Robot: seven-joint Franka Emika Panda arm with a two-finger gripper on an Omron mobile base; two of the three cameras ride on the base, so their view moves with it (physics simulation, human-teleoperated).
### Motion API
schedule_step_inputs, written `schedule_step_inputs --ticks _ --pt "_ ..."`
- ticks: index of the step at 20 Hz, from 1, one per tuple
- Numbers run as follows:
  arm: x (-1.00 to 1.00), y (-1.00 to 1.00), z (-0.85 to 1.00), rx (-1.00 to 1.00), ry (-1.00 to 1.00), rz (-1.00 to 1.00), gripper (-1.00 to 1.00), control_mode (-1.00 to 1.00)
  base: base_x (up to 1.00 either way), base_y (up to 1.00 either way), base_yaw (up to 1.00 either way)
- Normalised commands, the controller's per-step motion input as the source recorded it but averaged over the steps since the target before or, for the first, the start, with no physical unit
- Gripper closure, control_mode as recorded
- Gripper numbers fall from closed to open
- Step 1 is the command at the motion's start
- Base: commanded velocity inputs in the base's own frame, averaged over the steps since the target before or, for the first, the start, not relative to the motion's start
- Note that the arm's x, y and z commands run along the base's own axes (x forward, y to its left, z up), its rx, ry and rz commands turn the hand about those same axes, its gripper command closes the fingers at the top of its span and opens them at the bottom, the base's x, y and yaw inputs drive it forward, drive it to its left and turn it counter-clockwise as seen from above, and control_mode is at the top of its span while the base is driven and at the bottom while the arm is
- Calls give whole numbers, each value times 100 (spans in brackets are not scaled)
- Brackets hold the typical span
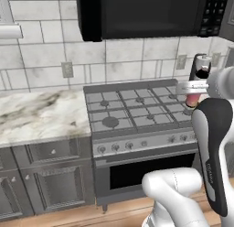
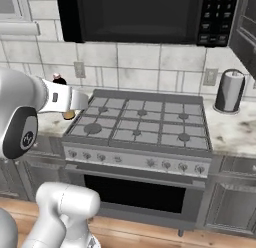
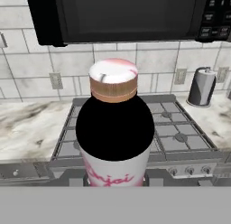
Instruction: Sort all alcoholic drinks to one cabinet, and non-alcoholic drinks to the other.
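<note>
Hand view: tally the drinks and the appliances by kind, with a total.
pink bottle: 1
microwave: 1
stove: 1
Total: 3

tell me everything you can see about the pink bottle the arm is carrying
The pink bottle sits in the end effector, held in front of the gas stove. In the hand view it has a wide black band around its middle, a tan collar and a pink-white end facing the microwave, and a pale pink lower body with red script lettering. It looks like smooth plastic. In the left base view its pink end pokes out below the end effector; nothing else touches it.
</note>
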Motion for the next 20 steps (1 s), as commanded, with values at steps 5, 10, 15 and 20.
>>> schedule_step_inputs --ticks 5,10,15,20 --pt "0 0 0 0 0 0 100 100 -12 65 0" --pt "0 0 0 0 0 0 100 100 -12 66 0" --pt "0 0 0 0 0 0 100 100 -12 67 0" --pt "0 0 0 0 0 0 100 100 -12 68 0"
